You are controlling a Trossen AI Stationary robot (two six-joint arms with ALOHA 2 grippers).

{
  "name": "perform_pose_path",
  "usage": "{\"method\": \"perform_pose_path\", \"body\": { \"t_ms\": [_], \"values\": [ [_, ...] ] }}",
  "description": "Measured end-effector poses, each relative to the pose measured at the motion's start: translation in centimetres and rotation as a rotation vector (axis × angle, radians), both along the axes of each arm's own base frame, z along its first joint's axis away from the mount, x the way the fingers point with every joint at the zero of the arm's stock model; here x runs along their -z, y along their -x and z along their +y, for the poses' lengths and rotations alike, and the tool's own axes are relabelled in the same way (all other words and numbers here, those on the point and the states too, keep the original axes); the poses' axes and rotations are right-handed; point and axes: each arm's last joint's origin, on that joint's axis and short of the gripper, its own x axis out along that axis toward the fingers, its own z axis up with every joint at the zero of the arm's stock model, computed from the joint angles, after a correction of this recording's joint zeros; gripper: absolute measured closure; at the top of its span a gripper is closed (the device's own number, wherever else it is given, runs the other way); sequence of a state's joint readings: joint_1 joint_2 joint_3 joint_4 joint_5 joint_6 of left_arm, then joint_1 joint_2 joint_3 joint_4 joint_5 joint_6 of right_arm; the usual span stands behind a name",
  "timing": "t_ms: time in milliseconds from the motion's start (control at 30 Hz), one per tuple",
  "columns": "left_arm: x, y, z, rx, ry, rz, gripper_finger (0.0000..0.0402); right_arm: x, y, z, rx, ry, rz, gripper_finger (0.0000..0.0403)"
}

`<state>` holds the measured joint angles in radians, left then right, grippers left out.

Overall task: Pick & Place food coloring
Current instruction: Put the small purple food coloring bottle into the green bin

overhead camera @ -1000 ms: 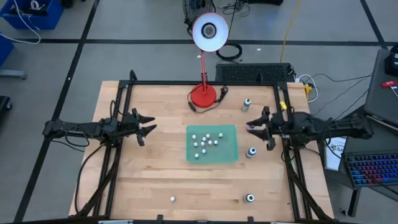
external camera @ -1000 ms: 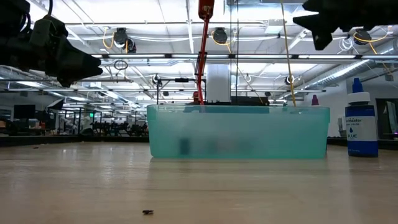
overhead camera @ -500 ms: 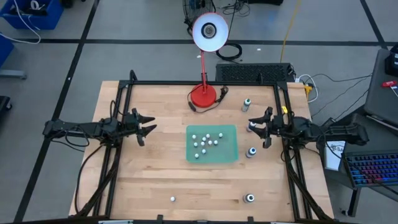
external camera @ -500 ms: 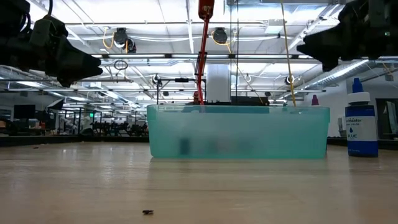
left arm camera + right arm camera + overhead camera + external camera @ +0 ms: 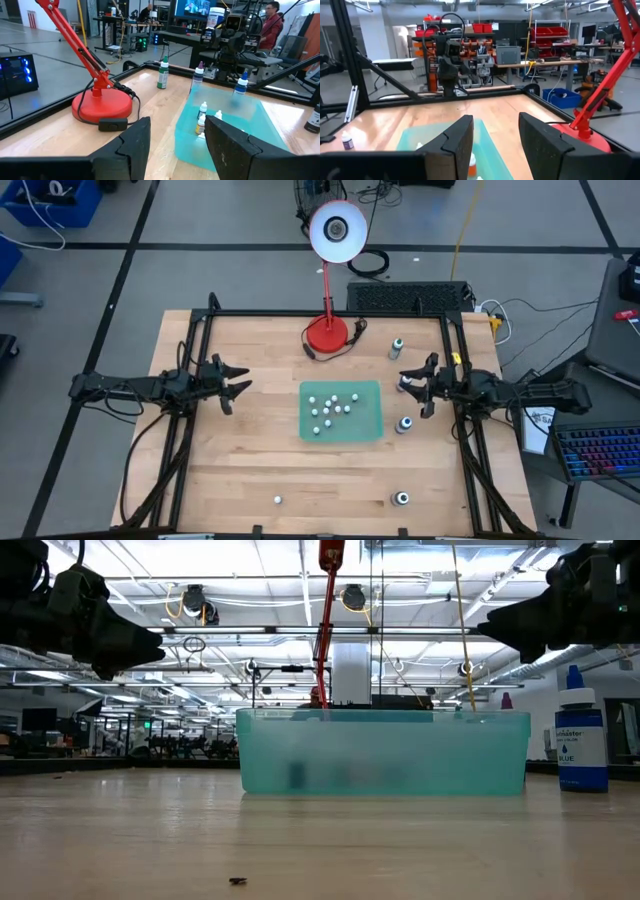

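Left end effector (image 5: 232,384): it hangs at the left of the high view, well apart from the tray; in its wrist view you see the two fingers parted with nothing between them.
Right end effector (image 5: 417,385): it hovers at the right of the green tray (image 5: 372,426), just beside one bottle (image 5: 402,384); its fingers stand apart and hold nothing.
Small bottles (image 5: 331,407): about ten white-topped ones lie together in the tray, at the centre of the high view.
Larger bottles: one at upper right near the lamp (image 5: 327,332), one (image 5: 405,423) just right of the tray, one (image 5: 401,498) at lower right; all stand upright on the tabletop (image 5: 250,460).
Stray piece (image 5: 277,500): it lies alone at lower centre.
Handling: you should expect light, stiff plastic, smooth and round, so it may slip or topple easily.
Where to hold: I judge the body under the cap is best, with the fingers on two opposite sides.
Risk: a push from the side could knock a bottle over.
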<state>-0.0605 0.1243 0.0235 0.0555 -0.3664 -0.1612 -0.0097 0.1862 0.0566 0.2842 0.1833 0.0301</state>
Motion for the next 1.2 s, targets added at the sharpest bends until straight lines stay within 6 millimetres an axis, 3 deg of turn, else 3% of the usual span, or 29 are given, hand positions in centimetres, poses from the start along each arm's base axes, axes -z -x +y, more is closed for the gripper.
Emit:
{"method": "perform_pose_path", "body": {
  "t_ms": [467, 567, 800, 1067, 1200],
  "values": [
    [-0.1, 0.0, 0.0, -0.001, 0.0, -0.008, 0.0215, 0.0, 0.0, 0.0, -0.001, -0.002, -0.001, 0.0253],
    [-0.9, 0.0, 0.0, 0.004, 0.021, -0.098, 0.0215, 0.0, 0.0, 0.0, -0.001, -0.002, -0.001, 0.0256],
    [-1.0, -0.1, -0.3, 0.124, 0.087, -0.117, 0.0215, 0.0, 0.0, 0.0, -0.001, -0.002, -0.001, 0.0253],
    [0.3, -0.7, 0.0, -0.016, 0.378, -0.108, 0.0215, 0.0, 0.0, 0.0, -0.001, -0.002, -0.002, 0.0258],
    [-0.3, -1.1, 0.1, -0.036, 0.318, -0.154, 0.0215, 0.0, 0.0, 0.0, -0.001, -0.002, -0.002, 0.0257]
  ]
}}
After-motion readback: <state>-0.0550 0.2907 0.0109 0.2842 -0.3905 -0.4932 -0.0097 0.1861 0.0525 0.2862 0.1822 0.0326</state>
